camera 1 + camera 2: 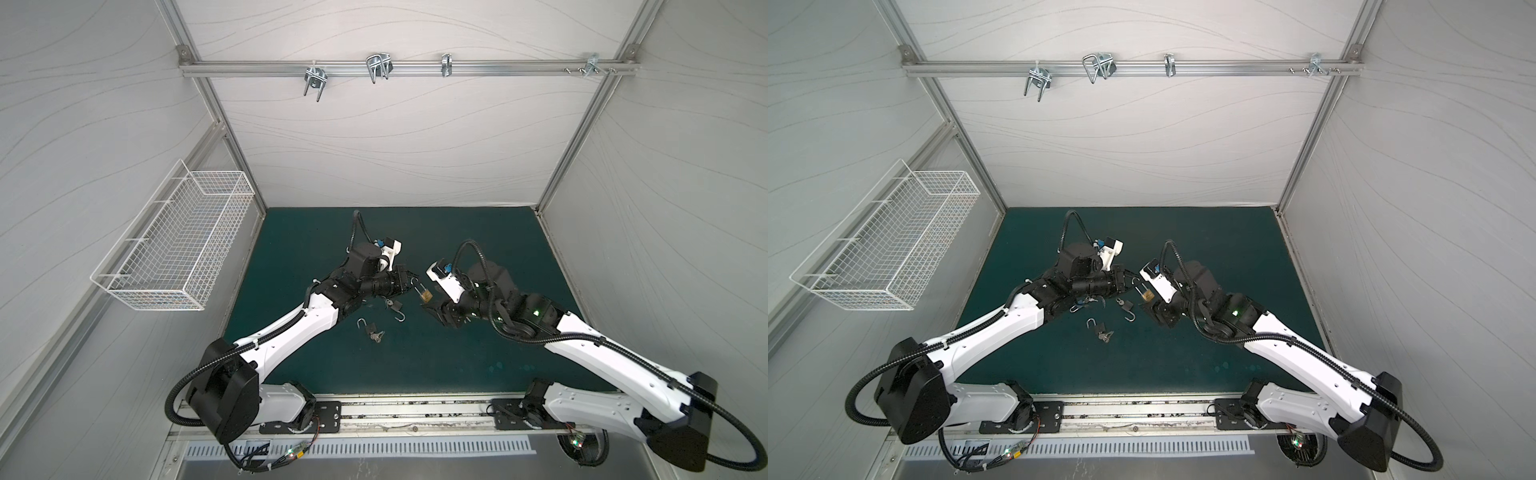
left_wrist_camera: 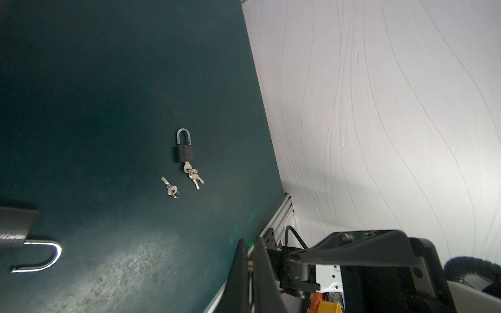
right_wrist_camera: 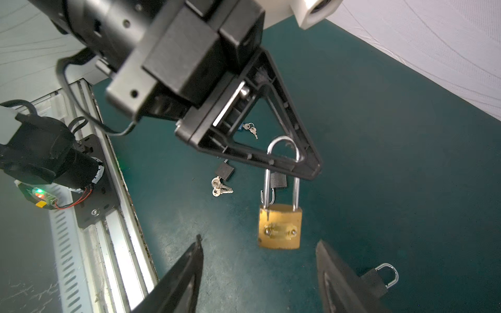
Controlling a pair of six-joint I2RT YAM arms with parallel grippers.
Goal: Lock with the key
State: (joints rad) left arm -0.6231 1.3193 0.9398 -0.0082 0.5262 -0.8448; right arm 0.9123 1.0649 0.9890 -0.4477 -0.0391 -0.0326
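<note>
Your left gripper [image 3: 311, 169] is clamped tight on the shackle of the brass padlock [image 3: 280, 226], which hangs above the middle of the green mat [image 1: 457, 365]. Your right gripper [image 3: 259, 241] has its jaws spread wide, just short of the lock's body and not touching it. A loose key [image 2: 169, 187] lies on the mat beside a black padlock [image 2: 185, 153].

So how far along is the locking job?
Done: the brass padlock is lifted, hanging by its shackle from the shut left jaws. In hand: the right jaws stand open near its body, empty. Left: no key shows in it; the keys lie on the mat with the black padlocks.
</note>
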